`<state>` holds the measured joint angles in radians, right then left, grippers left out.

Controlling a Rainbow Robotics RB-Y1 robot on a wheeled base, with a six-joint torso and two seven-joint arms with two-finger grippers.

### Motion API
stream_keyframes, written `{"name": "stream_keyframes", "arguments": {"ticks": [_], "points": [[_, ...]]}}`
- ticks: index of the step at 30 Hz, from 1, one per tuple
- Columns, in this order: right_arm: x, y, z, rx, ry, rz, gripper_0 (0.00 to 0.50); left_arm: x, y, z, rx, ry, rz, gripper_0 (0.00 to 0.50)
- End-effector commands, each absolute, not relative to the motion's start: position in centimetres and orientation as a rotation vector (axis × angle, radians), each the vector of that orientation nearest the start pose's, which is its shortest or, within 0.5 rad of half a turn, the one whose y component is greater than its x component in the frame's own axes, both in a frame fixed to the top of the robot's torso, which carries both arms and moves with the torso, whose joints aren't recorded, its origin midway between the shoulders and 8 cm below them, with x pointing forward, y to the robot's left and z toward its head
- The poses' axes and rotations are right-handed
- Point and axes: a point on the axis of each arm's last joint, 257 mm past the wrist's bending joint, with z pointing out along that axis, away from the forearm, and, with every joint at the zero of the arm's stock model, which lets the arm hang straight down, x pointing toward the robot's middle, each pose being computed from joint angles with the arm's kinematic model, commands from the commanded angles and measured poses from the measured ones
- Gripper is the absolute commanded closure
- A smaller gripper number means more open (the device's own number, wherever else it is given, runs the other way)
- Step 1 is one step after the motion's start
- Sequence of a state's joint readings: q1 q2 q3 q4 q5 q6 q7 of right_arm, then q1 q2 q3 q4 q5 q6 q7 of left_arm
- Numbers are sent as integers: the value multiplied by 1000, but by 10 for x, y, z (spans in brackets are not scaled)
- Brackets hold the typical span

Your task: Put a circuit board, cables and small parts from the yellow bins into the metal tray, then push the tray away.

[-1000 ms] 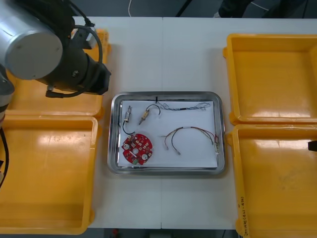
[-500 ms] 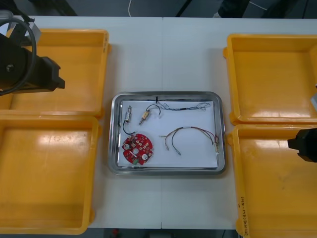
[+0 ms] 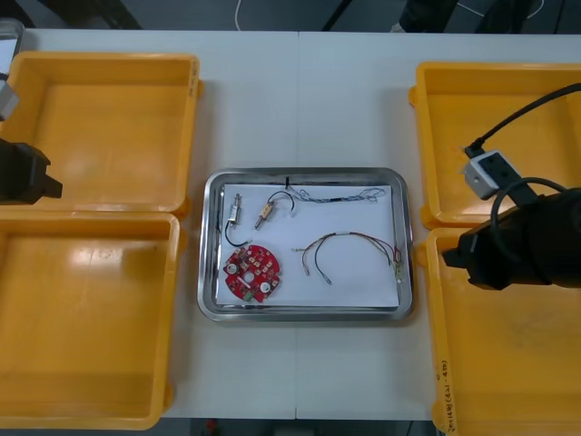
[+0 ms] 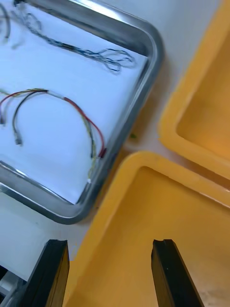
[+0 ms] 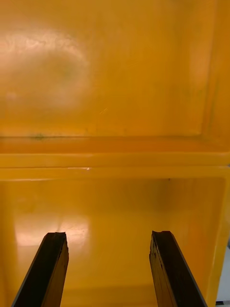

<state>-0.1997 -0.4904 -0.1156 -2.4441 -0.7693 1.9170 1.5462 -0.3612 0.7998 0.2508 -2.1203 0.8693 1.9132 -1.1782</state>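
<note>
The metal tray (image 3: 305, 173) lies at the table's middle, white inside. It holds a round red circuit board (image 3: 253, 272), a red and yellow cable (image 3: 349, 246), a twisted blue and white cable (image 3: 338, 194) and small metal parts (image 3: 236, 210). My right arm (image 3: 522, 245) reaches in over the two right bins. My right gripper (image 4: 111, 271) is open and holds nothing, above the near right bin's corner (image 4: 143, 165) just beside the tray's rim (image 4: 146, 86). My left gripper (image 5: 108, 271) is open over the wall between the two left bins (image 5: 115, 160), holding nothing.
Two yellow bins (image 3: 91, 318) stand at the left and two (image 3: 495, 136) at the right; their floors look bare. My left arm (image 3: 23, 173) sits at the far left edge. Bare table lies beyond the tray toward the far edge (image 3: 304, 91).
My left arm has pulled back from beside the tray to the left edge. My right arm has come in from the right edge over the right bins toward the tray.
</note>
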Motion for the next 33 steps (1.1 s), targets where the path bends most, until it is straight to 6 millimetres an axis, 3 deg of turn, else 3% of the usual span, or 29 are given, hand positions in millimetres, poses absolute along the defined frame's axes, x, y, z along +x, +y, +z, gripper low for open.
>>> {"name": "stream_keyframes", "arguments": {"ticks": [1,13,24,33], "points": [[357,-170,-159,-877,2395,116,0,401,376,-116,-14,2601,45,0],[333,-94,-175,-1307,2291,84,0,384,388,-135,-35,2653,40,0],[329,-63,-198,-1629,2190,-83,0,369,393,-151,-42,2693,52,0],[335,-32,-212,-1892,1956,-292,0,368,394,-154,-46,2698,55,0]]}}
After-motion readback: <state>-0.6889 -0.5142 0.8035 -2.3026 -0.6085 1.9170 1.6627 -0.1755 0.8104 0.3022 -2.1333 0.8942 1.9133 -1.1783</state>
